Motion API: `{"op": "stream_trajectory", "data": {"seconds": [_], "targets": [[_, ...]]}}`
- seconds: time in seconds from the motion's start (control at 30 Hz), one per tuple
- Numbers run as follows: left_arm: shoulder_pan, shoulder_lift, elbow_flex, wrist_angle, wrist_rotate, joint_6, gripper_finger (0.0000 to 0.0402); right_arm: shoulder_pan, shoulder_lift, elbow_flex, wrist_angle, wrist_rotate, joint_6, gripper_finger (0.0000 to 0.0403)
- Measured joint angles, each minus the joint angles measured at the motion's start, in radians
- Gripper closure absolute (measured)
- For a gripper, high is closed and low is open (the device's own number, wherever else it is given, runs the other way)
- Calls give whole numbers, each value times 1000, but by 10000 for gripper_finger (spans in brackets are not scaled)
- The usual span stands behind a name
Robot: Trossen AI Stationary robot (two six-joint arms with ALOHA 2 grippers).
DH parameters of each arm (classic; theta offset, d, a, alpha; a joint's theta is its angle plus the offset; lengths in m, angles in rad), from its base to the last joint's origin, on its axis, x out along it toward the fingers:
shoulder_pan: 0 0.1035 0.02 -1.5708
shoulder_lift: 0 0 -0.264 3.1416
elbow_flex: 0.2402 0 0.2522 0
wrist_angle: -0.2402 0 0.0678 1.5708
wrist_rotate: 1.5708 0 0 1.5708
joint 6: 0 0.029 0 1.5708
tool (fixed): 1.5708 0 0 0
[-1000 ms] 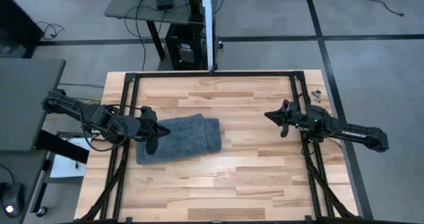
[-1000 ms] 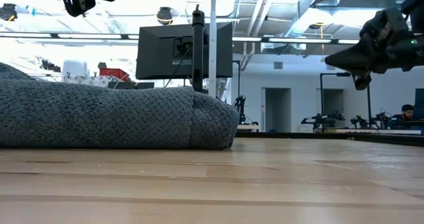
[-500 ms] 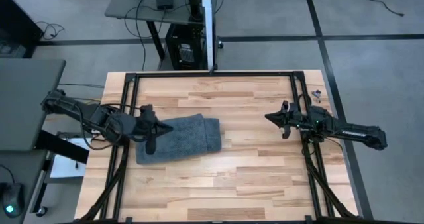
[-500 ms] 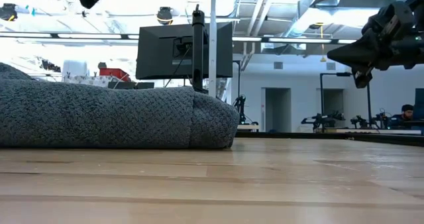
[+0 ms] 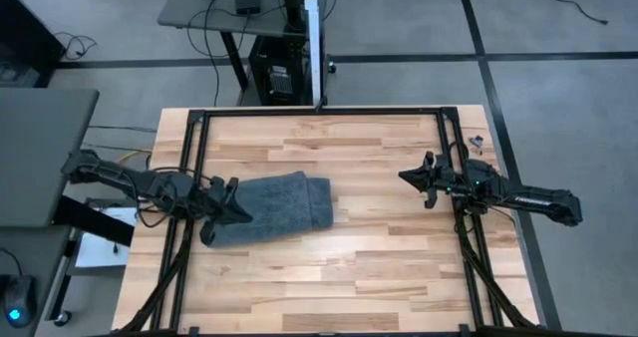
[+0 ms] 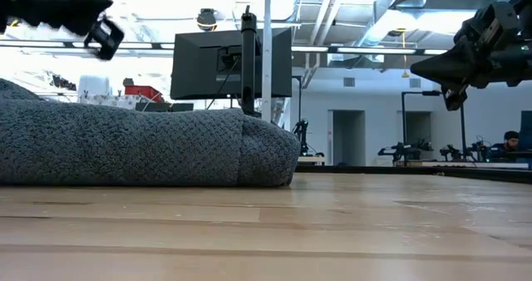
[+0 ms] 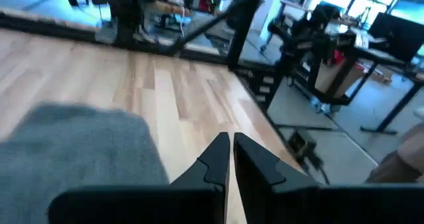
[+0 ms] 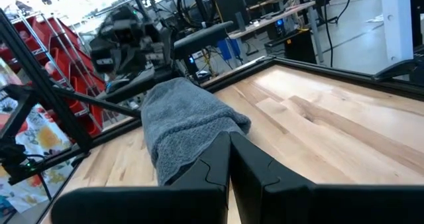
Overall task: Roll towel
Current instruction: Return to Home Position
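My left gripper [image 5: 227, 209] has shifted slightly toward the front edge of the bench [image 5: 379, 247] since a second ago. It has also dropped lower in the low view, where it now hangs at the upper left corner [image 6: 104, 38]. My right gripper [image 5: 407, 176] has barely shifted in that time, and the towel [image 5: 284, 205] has not moved at all.

The towel lies as a thick grey bundle on the left half of the bench, its long side running left to right. One rounded end faces the bench's middle [image 6: 150, 144]. My left gripper sits over the towel's left end, above the cloth and not touching it. In the left wrist view its fingers [image 7: 218, 159] are pressed together with nothing between them, and the towel [image 7: 73, 144] lies just beside and below them.

My right gripper hangs above the right side of the bench, well apart from the towel, raised off the wood [image 6: 432, 65]. It points across at the towel's rounded end [image 8: 185, 114]. Its fingers [image 8: 215, 159] are also pressed together and hold nothing.
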Motion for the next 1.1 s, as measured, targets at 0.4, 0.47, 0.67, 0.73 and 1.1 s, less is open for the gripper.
{"op": "stream_trajectory", "data": {"seconds": [0.4,0.47,0.67,0.73,1.1], "targets": [[43,-340,-173,-27,-37,54,395,0,0,0,0,-1,0,403],[51,-386,-201,-27,-52,55,395,0,0,0,0,-1,0,403],[87,-402,-235,7,-83,53,395,0,0,0,1,-2,2,403],[101,-402,-235,8,-82,86,395,0,0,0,4,-3,3,403],[108,-402,-238,7,-80,102,395,0,0,0,5,-3,1,403]]}}
